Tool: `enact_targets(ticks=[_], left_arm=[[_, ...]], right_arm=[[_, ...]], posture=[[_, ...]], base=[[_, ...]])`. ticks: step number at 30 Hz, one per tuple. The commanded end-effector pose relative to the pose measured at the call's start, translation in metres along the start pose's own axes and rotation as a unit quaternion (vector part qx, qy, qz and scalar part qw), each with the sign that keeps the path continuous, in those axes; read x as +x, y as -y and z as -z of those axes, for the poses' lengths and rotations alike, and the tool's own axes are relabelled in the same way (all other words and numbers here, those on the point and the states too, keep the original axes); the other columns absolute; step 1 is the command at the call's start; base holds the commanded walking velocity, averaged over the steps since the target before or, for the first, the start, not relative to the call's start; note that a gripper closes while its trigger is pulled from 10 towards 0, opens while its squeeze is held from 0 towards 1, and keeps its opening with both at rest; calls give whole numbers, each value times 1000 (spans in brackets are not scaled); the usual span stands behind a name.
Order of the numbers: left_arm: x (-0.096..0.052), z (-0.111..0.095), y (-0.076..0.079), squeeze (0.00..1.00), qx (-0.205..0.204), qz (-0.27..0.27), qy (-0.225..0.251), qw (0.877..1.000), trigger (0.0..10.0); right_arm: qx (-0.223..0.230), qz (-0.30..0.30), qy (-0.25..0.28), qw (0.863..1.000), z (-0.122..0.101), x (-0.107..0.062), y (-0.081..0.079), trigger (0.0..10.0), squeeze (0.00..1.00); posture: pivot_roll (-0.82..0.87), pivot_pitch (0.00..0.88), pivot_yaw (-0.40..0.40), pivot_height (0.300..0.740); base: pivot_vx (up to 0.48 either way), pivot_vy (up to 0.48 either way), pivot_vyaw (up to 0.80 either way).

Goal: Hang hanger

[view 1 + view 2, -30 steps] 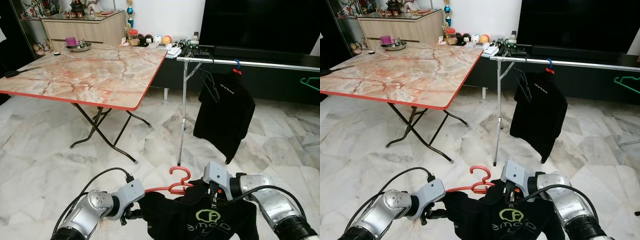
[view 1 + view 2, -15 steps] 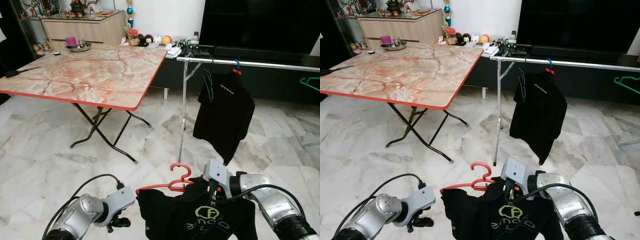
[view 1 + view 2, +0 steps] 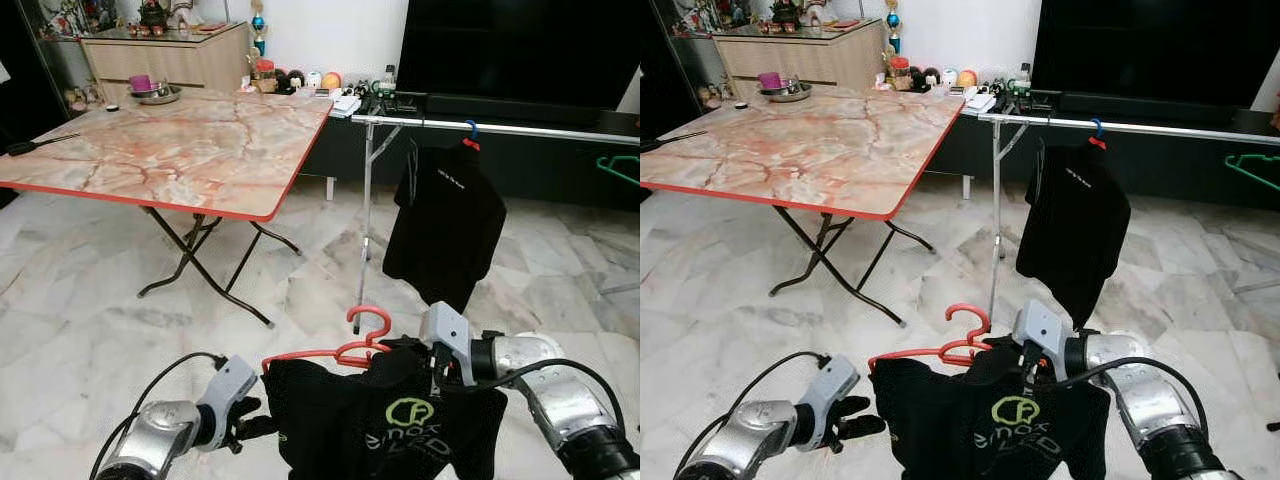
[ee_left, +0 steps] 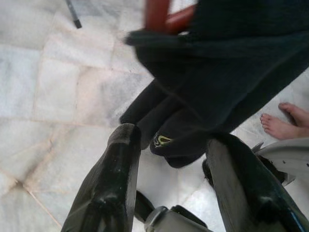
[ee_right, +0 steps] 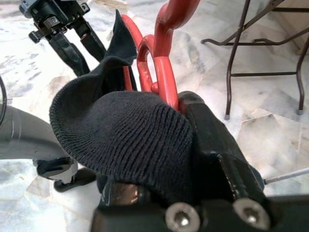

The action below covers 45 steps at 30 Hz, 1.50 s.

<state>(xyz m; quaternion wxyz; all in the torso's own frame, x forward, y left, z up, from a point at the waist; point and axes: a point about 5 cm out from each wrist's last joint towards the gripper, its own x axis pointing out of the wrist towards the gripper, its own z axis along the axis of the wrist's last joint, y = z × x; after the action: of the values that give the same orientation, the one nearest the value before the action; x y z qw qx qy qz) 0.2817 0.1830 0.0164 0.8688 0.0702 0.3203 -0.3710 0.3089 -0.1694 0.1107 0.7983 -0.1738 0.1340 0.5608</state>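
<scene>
Right gripper (image 5: 178, 104) clamped on red hanger (image 3: 345, 345) carrying black T-shirt (image 3: 390, 425), low above marble floor (image 3: 90, 300); left gripper (image 4: 169, 164) spread wide, empty, beside shirt's sleeve; clothes rail (image 3: 500, 126) ahead

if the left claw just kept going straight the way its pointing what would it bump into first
Most likely the black t-shirt draped on the red plastic hanger. In the left wrist view the open left claw points at the shirt's hanging sleeve, white marble floor behind. Depth is unclear.
</scene>
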Motion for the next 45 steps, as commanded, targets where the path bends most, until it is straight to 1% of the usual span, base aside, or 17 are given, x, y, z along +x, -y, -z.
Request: enact_targets(ticks=[1,6,10,11,12,15,18,20,24,27,29,30,31,32,34,40,45], left_arm=[[-1,1,-3,0,-3,-6,1,1000,10000],[2,-1,0,0,-22,2,17,1000,10000],[1,-2,2,0,-18,25,26,999,10000],[0,-1,2,902,-13,29,22,999,10000],[0,0,2,1000,-11,27,20,999,10000],[0,1,1,1000,-14,18,19,1000,10000],[0,1,2,1000,-31,33,26,999,10000],[-1,1,2,1000,-31,35,24,999,10000],[1,0,-1,1000,-31,10,22,999,10000],[3,-1,-5,1000,-50,-19,23,998,10000],[4,-1,-6,1000,-48,-29,19,998,10000],[4,-1,-8,251,-47,-41,16,998,10000],[4,-1,-9,0,-50,-47,15,998,10000],[4,-1,-9,0,-54,-51,17,997,10000],[5,-6,-7,0,-66,-33,33,997,10000],[7,-5,-5,0,-61,-28,28,997,10000],[7,-7,-2,0,-63,-5,38,997,10000]], right_arm=[[-10,8,16,1000,-8,-6,4,10000,0],[-10,6,16,1000,-10,-6,4,10000,0],[-9,4,14,1000,-8,-6,3,10000,0],[-9,4,13,1000,-8,-5,3,10000,0],[-9,5,13,1000,-8,-5,3,10000,0],[-9,8,13,1000,-9,-5,4,10000,0],[-10,10,13,1000,-10,-4,5,10000,0],[-10,10,13,1000,-10,-4,5,10000,0],[-10,11,16,1000,-12,-2,5,10000,0],[-11,5,21,1000,-14,1,3,10000,0],[-11,4,22,1000,-14,1,3,10000,0],[-11,4,22,1000,-14,2,3,10000,0],[-11,3,23,1000,-14,2,2,10000,0],[-10,2,23,1000,-14,3,2,10000,0],[-10,1,24,1000,-14,4,1,10000,0],[-11,-5,32,999,-18,10,-1,10000,0],[-13,-7,28,1000,-17,13,-1,10000,0]], posture=[[112,0,-25,740],[111,0,-28,740],[113,0,-30,740],[113,0,-29,740],[113,0,-29,740],[112,0,-29,740],[112,0,-30,740],[114,0,-32,740],[112,0,-31,740],[111,0,-32,740],[112,0,-32,740],[112,0,-32,740],[112,0,-32,740],[111,0,-32,740],[112,0,-33,740],[112,0,-33,740],[117,0,-36,740]], base=[[0,0,0],[0,0,0],[0,0,0],[0,0,0],[0,0,0],[0,0,0],[0,0,0],[0,0,0],[0,0,0],[0,0,0],[0,0,0],[0,0,0],[0,0,0],[0,0,0],[0,0,0],[0,0,0],[0,0,0]])
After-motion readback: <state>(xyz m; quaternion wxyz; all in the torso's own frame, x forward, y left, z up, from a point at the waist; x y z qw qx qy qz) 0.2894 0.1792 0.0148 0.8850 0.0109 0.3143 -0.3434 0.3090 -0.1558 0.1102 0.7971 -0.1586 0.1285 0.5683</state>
